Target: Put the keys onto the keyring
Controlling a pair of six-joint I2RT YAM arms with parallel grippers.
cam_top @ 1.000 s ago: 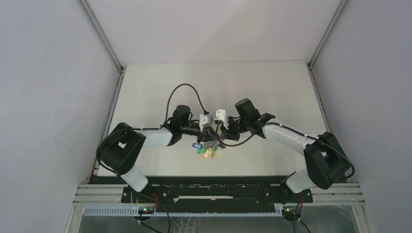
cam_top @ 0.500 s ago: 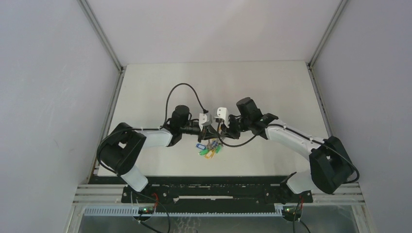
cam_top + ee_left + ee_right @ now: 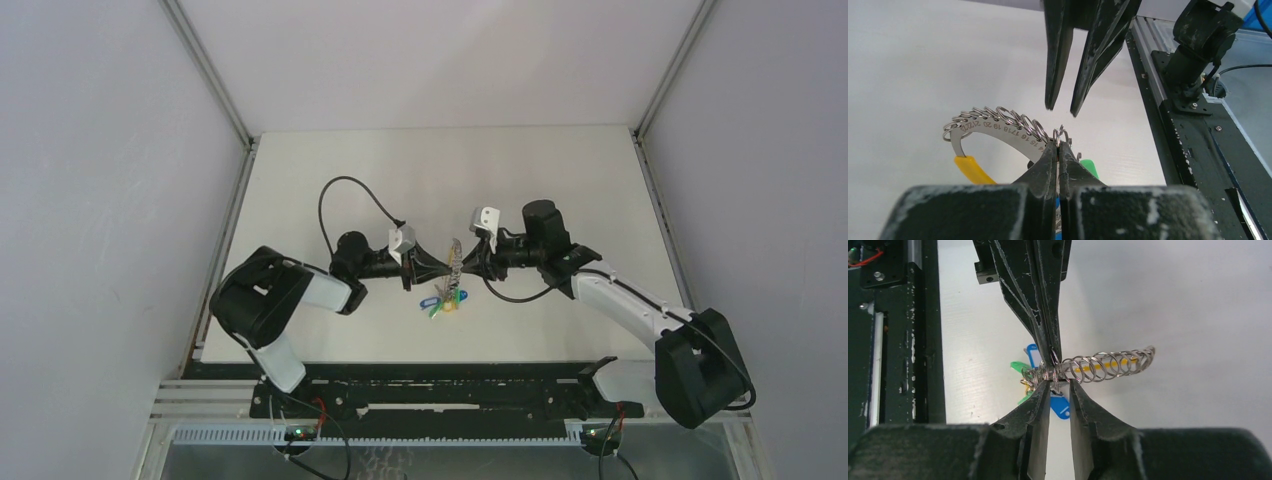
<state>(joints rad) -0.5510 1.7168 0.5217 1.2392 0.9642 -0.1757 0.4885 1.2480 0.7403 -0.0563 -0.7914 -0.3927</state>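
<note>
**Keyring pinched in left claw, right claw parted at the same spot**

- Keyring (image 3: 455,260) is held up in the air, off the table (image 3: 330,165), with one claw on either side of it.
- Build of the keyring: a curved silvery band stamped with a run of numbers, with a row of small wire rings strung along its outer edge. Seen end-on from the right wrist, the rings look like a coil.
- Left gripper (image 3: 1057,146) comes in from the keyring's left. Its fingers are pressed flat together with no gap, clamped partway along the band where a knot of small rings sits. It is holding the keyring.
- Right gripper (image 3: 1059,386) comes in from the keyring's right, nose to nose with the left one. Its jaws are narrowly parted, with a clear slot between the fingers.
- From the left wrist, the right gripper's tips stop just short of the ring knot. From the right wrist, they seem to straddle it. Whether they touch, I cannot tell.
- Yellow piece (image 3: 969,167) sits on the end of the keyring's band away from the pinch.
- Blue tag (image 3: 1060,407) hangs directly under the pinched part of the keyring.
- Green tag (image 3: 1018,367) hangs just beside the blue tag, also below the keyring.
- From above, the tags show as a small coloured bunch dangling on the keyring's near side.
</note>
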